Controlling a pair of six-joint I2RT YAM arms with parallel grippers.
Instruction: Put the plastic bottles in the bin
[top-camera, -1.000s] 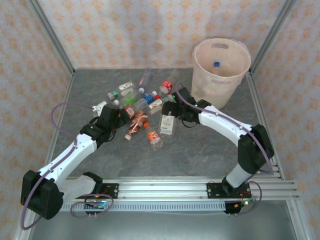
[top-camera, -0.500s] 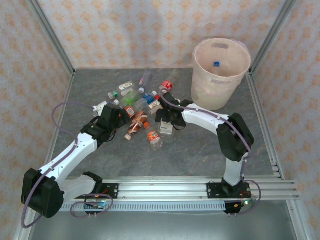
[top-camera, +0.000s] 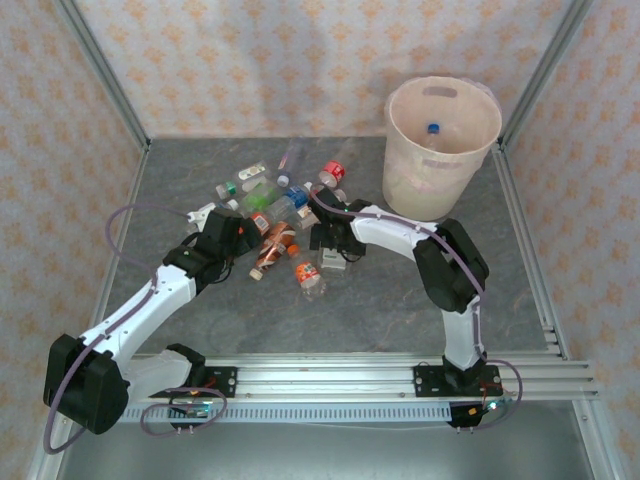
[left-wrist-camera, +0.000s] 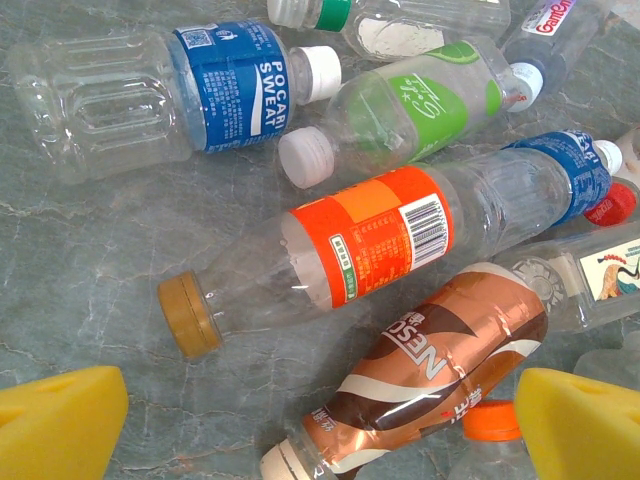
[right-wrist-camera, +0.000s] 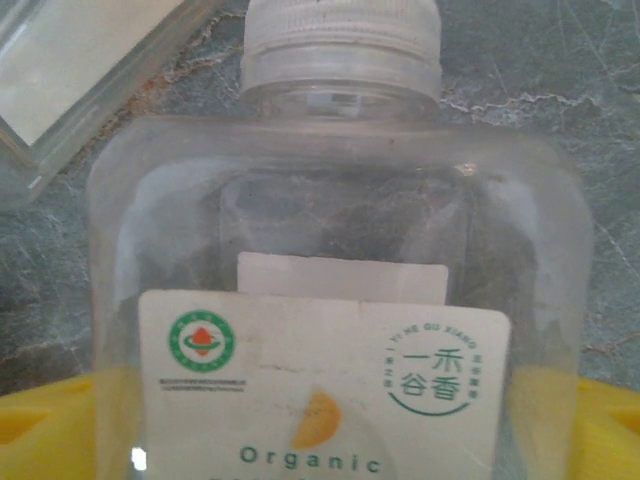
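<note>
Several plastic bottles (top-camera: 285, 200) lie in a heap at mid-table. My left gripper (top-camera: 245, 245) hangs open above the heap's left side. Its yellow fingertips (left-wrist-camera: 60, 425) stand wide apart, and a brown Nescafe bottle (left-wrist-camera: 440, 370) lies below and between them. An orange-labelled bottle (left-wrist-camera: 370, 245) rests just beyond it. My right gripper (top-camera: 332, 250) is down on a clear square bottle with a white label (right-wrist-camera: 330, 300). It is open, with a yellow finger (right-wrist-camera: 40, 425) at each side of that bottle. The bin (top-camera: 440, 150) stands at the back right, with a blue-capped bottle (top-camera: 433, 128) inside.
A blue Pocari Sweat bottle (left-wrist-camera: 150, 90) and a green-labelled bottle (left-wrist-camera: 420, 100) lie beyond the orange one. An orange-capped bottle (top-camera: 308, 275) lies at the near side of the heap. Metal frame posts and patterned walls close in the grey table (top-camera: 400, 300).
My right arm has swung left, away from the bin, and come down over the white-labelled square bottle. The left arm and the heap have stayed put.
</note>
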